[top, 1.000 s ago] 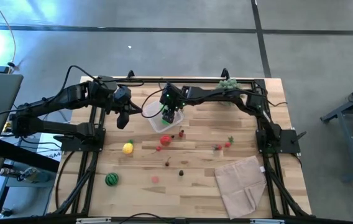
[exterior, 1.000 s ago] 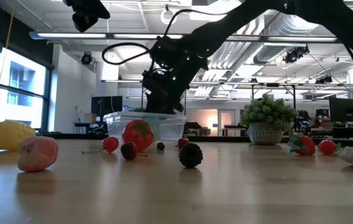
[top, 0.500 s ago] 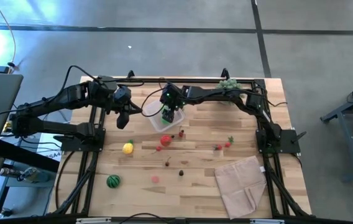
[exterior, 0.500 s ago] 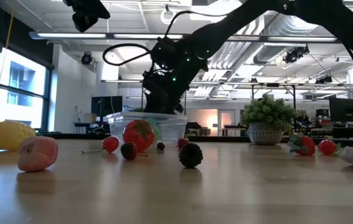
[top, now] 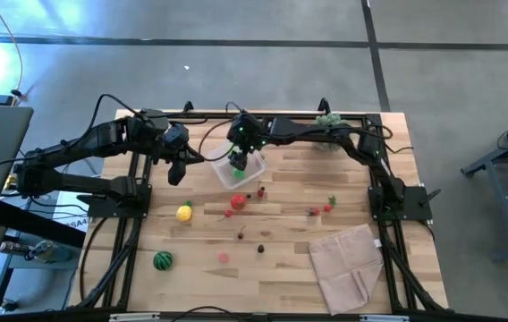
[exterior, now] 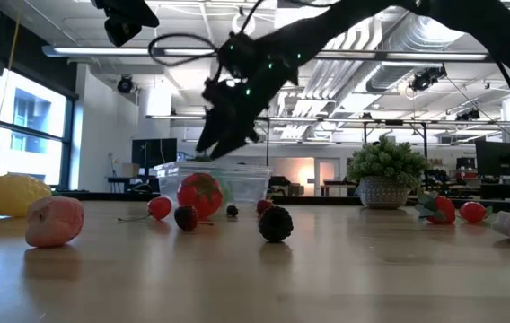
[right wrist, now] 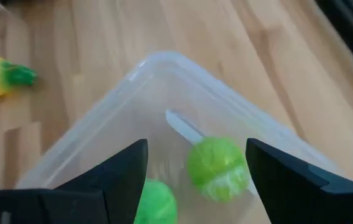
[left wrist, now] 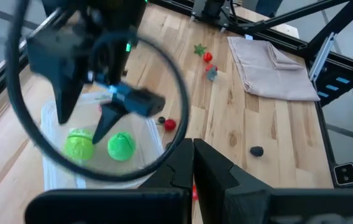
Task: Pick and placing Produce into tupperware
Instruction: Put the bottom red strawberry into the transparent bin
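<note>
The right gripper hangs at the far middle of the worktop, fingers spread apart. The left gripper waits just to its left.

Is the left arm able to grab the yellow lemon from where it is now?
Probably yes. The left gripper hangs just beyond the lemon, with only bare table between them. The right gripper is off over the tupperware.

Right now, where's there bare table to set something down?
Bare wood lies between the melon and the beige cloth, and along the far right edge beyond the strawberries. It is crowded below the tub, where the tomato and berries lie, and the right hand hovers open over the tub itself.
</note>
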### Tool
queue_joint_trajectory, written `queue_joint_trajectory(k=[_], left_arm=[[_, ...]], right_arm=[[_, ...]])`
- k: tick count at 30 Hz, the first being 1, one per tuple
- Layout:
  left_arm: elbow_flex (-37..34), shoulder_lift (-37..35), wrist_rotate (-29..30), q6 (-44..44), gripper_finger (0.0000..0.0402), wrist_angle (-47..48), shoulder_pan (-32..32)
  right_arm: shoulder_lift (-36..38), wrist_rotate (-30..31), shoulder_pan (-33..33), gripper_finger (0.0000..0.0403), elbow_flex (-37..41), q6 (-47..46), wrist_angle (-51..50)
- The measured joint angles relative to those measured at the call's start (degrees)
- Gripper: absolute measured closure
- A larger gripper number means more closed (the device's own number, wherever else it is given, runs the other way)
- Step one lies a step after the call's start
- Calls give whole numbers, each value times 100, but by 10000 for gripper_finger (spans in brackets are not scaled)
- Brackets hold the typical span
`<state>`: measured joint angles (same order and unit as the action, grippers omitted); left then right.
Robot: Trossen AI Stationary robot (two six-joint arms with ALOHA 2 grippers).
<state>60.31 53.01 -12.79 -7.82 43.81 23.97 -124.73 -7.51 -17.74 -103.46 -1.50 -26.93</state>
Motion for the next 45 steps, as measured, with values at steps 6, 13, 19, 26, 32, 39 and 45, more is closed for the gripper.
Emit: queue_joint_trajectory(k=[6, 13, 19, 26, 32, 39, 45], left_arm=[[2, -2, 39, 0, 401, -8, 0], [1, -2, 41, 1, 401, -4, 1], [0, -2, 41, 0, 401, -8, 0], [1, -2, 41, 0, 401, -5, 1], [1, -1, 41, 0, 401, -6, 0], [2, -1, 41, 0, 401, -3, 1], [0, 0, 41, 0, 401, -4, 1]], right_arm=[[686, -20, 84, 156, -101, -13, -441], [1775, 245, 417, 204, 674, -318, -874], [2947, 604, 780, 221, 2384, -1303, -503], [4502, 909, 1282, 221, 4334, -2674, 91], [5416, 741, 1657, 221, 5288, -3755, -270], [5897, 549, 2008, 221, 5920, -4225, -933], [5882, 558, 2131, 221, 6234, -4144, -1061]])
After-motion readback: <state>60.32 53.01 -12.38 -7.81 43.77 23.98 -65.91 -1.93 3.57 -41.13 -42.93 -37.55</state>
